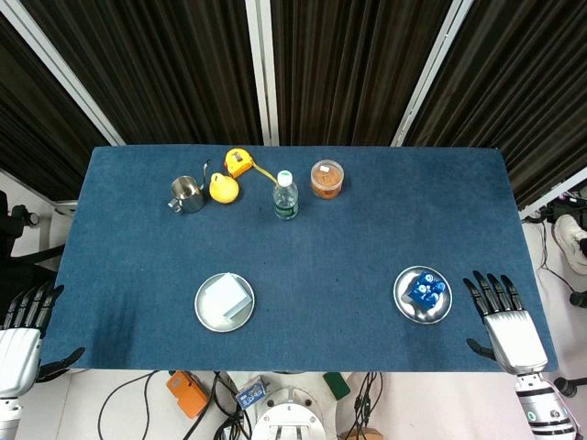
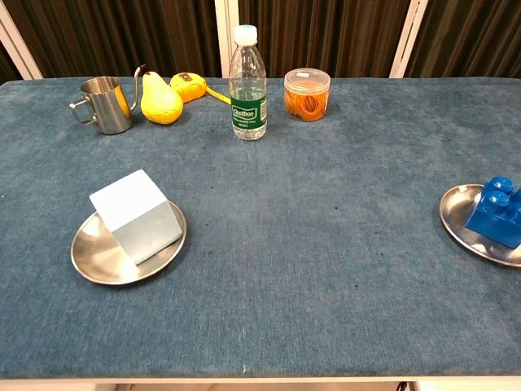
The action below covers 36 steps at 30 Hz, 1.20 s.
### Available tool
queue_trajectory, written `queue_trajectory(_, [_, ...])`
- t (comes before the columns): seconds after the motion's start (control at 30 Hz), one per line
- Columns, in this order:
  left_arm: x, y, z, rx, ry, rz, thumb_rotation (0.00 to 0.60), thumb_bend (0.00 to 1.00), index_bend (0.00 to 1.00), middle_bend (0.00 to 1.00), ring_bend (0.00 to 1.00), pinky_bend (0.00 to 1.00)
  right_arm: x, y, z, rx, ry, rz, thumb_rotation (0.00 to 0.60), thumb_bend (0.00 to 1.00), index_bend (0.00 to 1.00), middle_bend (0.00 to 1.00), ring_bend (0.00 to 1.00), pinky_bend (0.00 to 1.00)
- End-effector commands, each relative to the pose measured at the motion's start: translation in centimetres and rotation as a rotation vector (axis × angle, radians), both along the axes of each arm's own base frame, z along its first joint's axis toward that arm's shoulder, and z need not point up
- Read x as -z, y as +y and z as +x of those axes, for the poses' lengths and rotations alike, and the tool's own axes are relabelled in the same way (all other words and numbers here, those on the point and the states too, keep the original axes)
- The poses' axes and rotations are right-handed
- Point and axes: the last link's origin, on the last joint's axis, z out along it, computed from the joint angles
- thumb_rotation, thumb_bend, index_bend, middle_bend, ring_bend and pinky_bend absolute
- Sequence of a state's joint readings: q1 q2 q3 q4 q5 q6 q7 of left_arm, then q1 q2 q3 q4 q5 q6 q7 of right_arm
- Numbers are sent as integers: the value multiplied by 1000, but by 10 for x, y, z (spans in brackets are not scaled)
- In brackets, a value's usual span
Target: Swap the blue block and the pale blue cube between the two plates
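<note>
Left robot hand [image 1: 23,321] at surface [image 1: 321,247] edge, fingers apart, holding nothing. To its right: pale blue cube [image 2: 137,216] on left plate [image 2: 94,259]. Bottle [image 2: 247,83] label reads "Cestbon". Blue block [image 2: 498,212] on right plate [image 2: 460,216], just left of right robot hand [image 1: 503,316], also spread, empty. Hands show in head view only.

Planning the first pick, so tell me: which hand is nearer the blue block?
Right. The right hand lies just beside the blue block and its plate; the left hand is across the table.
</note>
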<state>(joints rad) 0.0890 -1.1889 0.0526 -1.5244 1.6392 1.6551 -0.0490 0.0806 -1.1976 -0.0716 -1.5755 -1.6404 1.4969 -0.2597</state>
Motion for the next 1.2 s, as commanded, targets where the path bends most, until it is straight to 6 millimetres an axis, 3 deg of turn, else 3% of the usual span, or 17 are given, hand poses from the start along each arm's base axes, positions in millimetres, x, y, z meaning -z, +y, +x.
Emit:
queue_trajectory(0.03, [0,0,0,1,-2,1,600,24,1,0,0,49,0,-1,-1,8,-3,4,600,208,0,0,0,0])
queue_trajectory(0.27, [0,2,0,2,-2,-7,600,24,1,0,0,49,7,-16,-3,13,19,44,600,208,0,0,0,0])
queue_trajectory(0.63, [-1,8,-3,-16,-4,-4,600,24,1,0,0,49,39,-89,6,24,122,231,600,208,0,0,0,0])
queue_trajectory(0.8, [0,7,-3,-18,-4,-7,600,24,1,0,0,49,56,-101,8,13,161,275,600,208,0,0,0,0])
queue_trajectory(1.0, [0,6,-2,-12,-4,-5,600,25,1,0,0,50,62,-105,8,14,157,288,600,208,0,0,0,0])
queue_trajectory(1.07, [0,6,-2,-12,-5,-1,600,25,1,0,0,50,62,-105,6,10,157,290,600,208,90,55,52,51])
queue_trajectory(1.2, [-1,6,-2,-10,-9,-1,600,23,1,0,0,49,64,-106,4,3,151,272,600,209,470,336,324,340])
